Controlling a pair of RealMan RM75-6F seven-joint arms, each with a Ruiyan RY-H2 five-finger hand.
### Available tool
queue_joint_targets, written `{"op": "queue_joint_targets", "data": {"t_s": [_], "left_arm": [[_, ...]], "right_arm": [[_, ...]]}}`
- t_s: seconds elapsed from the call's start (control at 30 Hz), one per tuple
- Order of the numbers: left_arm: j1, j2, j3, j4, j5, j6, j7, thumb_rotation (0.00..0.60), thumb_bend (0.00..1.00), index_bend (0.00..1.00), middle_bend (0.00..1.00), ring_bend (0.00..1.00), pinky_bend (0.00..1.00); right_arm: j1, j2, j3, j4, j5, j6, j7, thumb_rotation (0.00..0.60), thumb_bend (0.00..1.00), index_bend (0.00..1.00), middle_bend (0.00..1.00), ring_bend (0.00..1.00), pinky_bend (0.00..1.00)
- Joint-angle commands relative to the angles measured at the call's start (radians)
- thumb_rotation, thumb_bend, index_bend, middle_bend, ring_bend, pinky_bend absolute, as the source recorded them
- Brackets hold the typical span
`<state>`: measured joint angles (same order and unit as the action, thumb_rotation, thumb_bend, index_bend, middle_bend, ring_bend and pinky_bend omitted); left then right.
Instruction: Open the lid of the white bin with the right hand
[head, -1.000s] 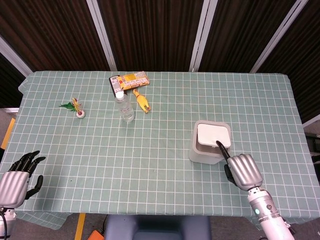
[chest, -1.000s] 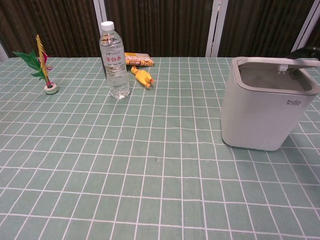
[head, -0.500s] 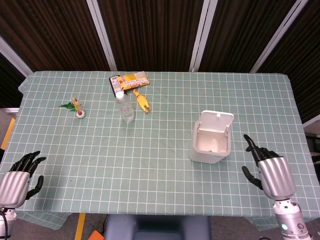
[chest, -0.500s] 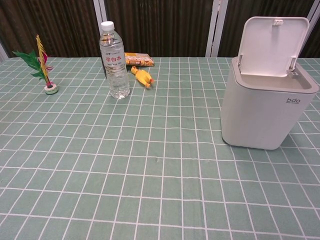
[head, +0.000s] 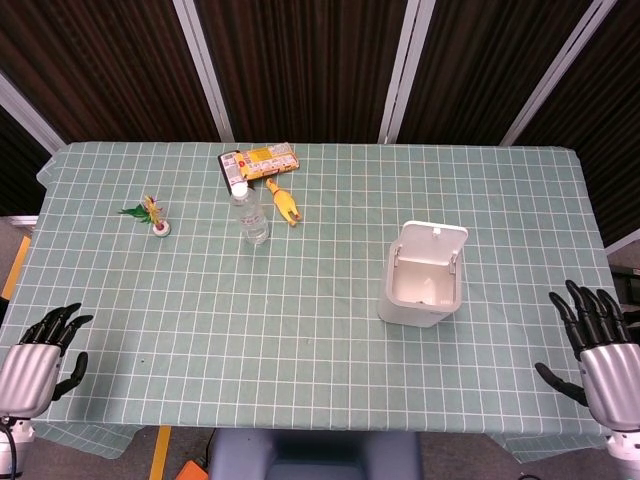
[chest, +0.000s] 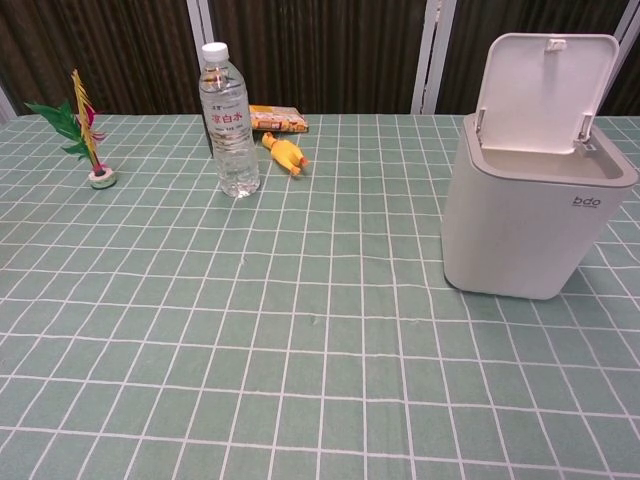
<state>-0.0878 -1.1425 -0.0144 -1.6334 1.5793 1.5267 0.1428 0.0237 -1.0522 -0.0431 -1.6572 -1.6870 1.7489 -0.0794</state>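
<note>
My right hand (head: 605, 345) is at the right edge of the tabletop (head: 320, 380), near the front corner; its fingers are spread and it holds nothing. It is well apart from the bin (head: 424, 288) and touches no thing. My left hand (head: 40, 355) is low at the front left corner, also empty, with the fingers apart and a little bent; it is not needed for this job. The chest view shows neither hand. The bin stands on the right half of the tabletop, somewhat toward the front. Its lid (chest: 545, 80) stands up on the hinge at the far side, almost upright and leaning a little back, so I can look into the bin from the head view; the inside seems empty, but the bottom is not fully clear to me. In the chest view the lid (chest: 545, 80) rises above the rim and nothing holds it, so I judge it will stay there by itself. From this I judge the task is done: the lid is open, and the hand is away from it. I think nothing is left except maybe to rest the arm. The other things are far from the bin, on the left and back part: a bottle (chest: 228, 120) upright, a small yellow toy (chest: 285, 154) lying just beside it, a flat packet (chest: 278, 119) behind them, and a little feather toy (chest: 78, 135) near the left side. None of them is in my way.
</note>
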Motion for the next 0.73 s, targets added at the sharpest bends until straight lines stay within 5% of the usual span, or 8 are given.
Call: {"op": "queue_joint_targets", "data": {"t_s": [0.03,0.27,0.73], "left_arm": [[0.001,0.000,0.000,-0.001,0.001,0.001,0.001,0.600,0.50,0.23,0.12,0.13,0.29],[0.006,0.001,-0.001,-0.001,0.002,0.011,0.002,0.600,0.50,0.23,0.12,0.13,0.29],[-0.001,0.003,-0.009,0.003,-0.017,-0.005,-0.001,0.600,0.50,0.23,0.12,0.13,0.29]], "right_arm": [[-0.017,-0.015,0.001,0.020,0.044,-0.025,0.006,0.600,0.08,0.00,0.00,0.00,0.06],[0.000,-0.015,0.007,-0.023,0.114,-0.140,-0.145,0.600,0.06,0.00,0.00,0.00,0.00],[-0.002,-0.019,0.018,-0.033,0.104,-0.172,-0.141,0.600,0.06,0.00,0.00,0.00,0.00]]}}
